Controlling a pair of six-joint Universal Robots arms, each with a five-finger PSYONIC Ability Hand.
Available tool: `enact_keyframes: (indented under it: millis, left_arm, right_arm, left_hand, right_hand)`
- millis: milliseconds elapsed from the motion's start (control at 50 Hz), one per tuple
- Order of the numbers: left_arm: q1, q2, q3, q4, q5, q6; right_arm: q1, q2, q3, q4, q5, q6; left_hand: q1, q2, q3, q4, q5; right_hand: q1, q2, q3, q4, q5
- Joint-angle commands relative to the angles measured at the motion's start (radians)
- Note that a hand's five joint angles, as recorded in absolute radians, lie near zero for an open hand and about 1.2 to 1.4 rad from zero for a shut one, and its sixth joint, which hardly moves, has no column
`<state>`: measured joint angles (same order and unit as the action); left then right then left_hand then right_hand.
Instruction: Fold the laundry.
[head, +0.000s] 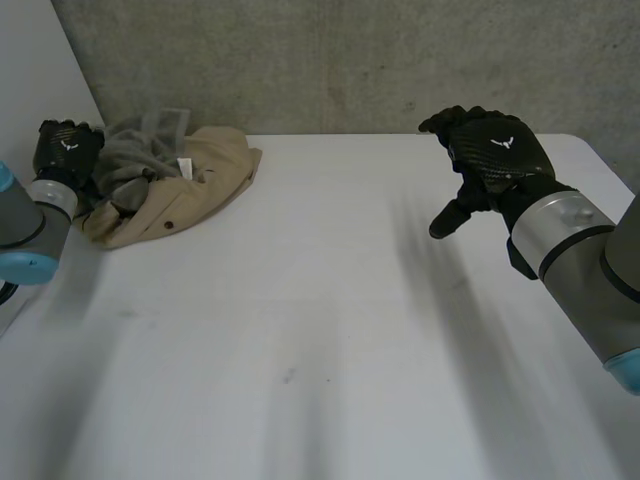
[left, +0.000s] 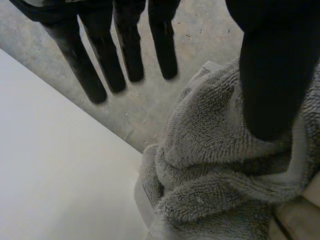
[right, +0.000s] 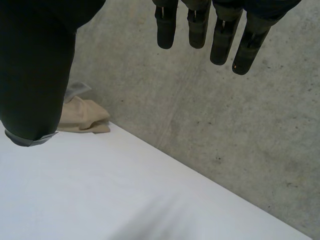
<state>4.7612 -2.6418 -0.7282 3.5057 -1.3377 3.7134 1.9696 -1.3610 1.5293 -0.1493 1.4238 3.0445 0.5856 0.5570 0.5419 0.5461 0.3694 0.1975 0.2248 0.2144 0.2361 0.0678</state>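
While two pieces of laundry lie heaped at the far left corner of the white table (head: 320, 330), neither is gripped. Piece one is a grey terry cloth (head: 138, 152). Piece two is a beige garment (head: 205, 185) with a white label, lying under and beside the grey cloth.

The left hand (head: 66, 146) stands at the pile's left edge, fingers straight and spread, thumb over the grey terry cloth; whether the thumb touches it cannot be told. The right hand (head: 492, 152) hovers above the table's right side, well apart from the pile, fingers straight, thumb apart, holding nothing.
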Motion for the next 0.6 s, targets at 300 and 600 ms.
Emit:
enact_keyframes:
  millis: [300, 600]
  left_arm:
    - [0.013, -0.116, 0.132, -0.034, 0.069, -0.006]
    - [0.013, -0.081, 0.089, -0.097, 0.149, -0.006]
  right_arm:
    - [0.0, 0.034, 0.003, 0.002, 0.006, -0.053]
    - [0.006, 0.048, 0.005, 0.001, 0.006, -0.055]
  left_hand:
    - [0.137, 0.166, 0.181, 0.177, 0.179]
    - [-0.032, -0.003, 0.012, 0.008, 0.01]
  right_hand:
    - [-0.023, -0.05, -0.04, -0.062, -0.068]
    - [-0.023, -0.05, -0.04, -0.062, -0.068]
